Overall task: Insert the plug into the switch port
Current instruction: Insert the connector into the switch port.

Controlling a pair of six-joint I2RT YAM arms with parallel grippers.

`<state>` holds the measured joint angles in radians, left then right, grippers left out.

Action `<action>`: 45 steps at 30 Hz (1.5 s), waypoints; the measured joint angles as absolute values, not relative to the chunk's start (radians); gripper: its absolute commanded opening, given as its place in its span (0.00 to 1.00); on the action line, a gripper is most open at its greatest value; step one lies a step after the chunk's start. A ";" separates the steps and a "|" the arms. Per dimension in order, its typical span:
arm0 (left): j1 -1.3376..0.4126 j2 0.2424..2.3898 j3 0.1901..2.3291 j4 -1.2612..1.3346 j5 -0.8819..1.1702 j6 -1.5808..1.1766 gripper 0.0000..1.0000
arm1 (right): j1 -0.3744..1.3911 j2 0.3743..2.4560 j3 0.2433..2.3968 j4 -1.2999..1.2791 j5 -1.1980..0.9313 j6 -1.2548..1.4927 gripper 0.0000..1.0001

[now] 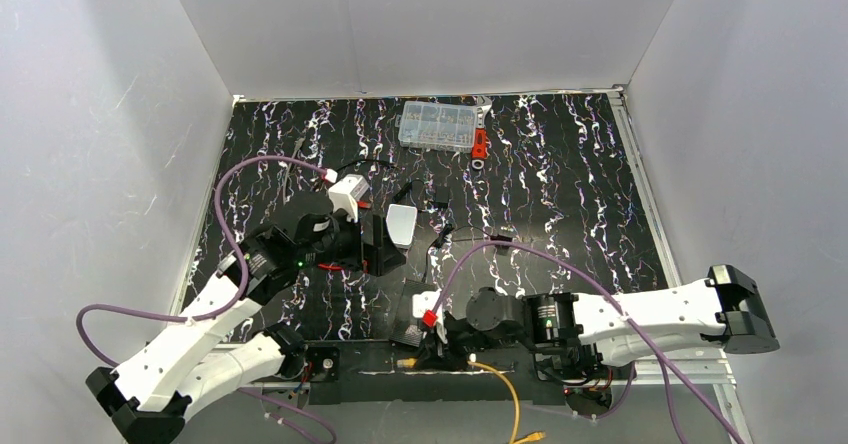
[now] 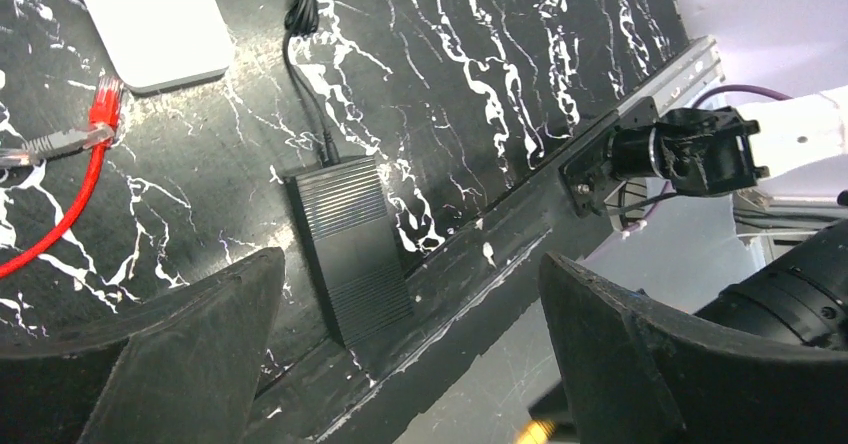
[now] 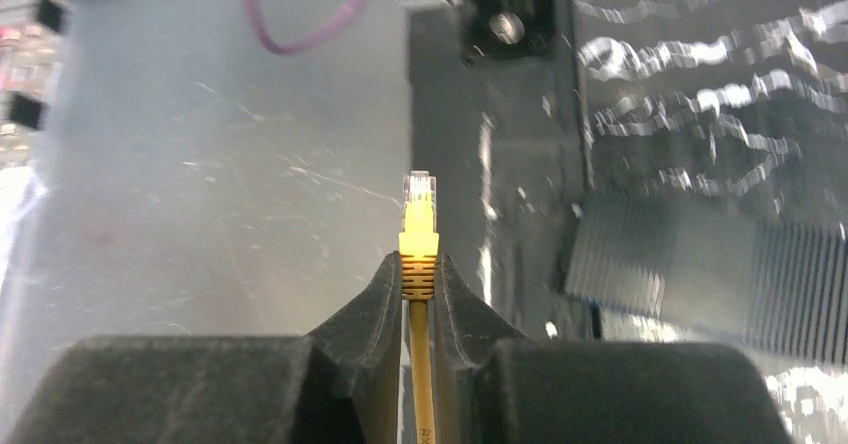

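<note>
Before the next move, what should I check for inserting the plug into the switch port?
1. Grip on clear plastic plug with thin yellow cable in right tool: ok.
2. Plug sticks straight out past the tool tips: ok.
3. Plug lined up with flat black ribbed box: not ok, box sits off to one side.
4. Switch port in sight: cannot tell.
5. Left tool open, holding nothing: ok.

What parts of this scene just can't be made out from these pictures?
- Switch port: the left wrist view shows only the black box's ribbed top; no sockets visible.
- Same box, right wrist view: blurred, cut off by the right edge.
- Plug, top view: a tiny yellow speck, too small for detail.
</note>
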<state>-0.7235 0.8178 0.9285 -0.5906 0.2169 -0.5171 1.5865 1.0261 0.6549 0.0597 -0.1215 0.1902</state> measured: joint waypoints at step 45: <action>-0.723 0.965 0.462 -0.495 0.177 -0.753 0.93 | 1.613 1.194 0.364 0.236 0.390 0.086 0.01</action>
<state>-0.7235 0.9653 0.4618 -0.4950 0.1772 -0.7528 1.6135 1.1938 0.3641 0.2355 0.3897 0.0864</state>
